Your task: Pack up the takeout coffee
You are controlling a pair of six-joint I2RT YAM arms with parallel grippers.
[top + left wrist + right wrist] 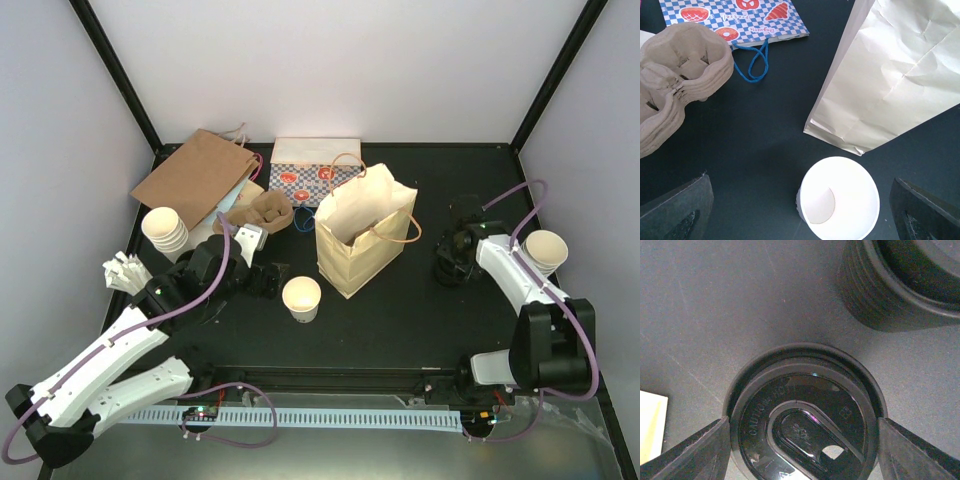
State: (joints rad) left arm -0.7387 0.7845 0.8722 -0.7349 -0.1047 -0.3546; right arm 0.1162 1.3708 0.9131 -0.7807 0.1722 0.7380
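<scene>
Now | cream cup (301, 297) lidless, upright | left hand (800, 212) spread | right hand (803, 440) pinches round black lid (802, 405)

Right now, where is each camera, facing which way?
Top external: above and behind, looking down at the table; both arms show.
Left wrist: down on the paper cup; left gripper open, not touching it.
Right wrist: down on the black lid, right gripper flanking it.
Shared: top and left wrist show cup, cream bag.

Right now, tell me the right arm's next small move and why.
Probably lift the black lid straight up: the right gripper has its jaws against both sides of the rim, and the paper cup stands uncovered beside the bag.
</scene>
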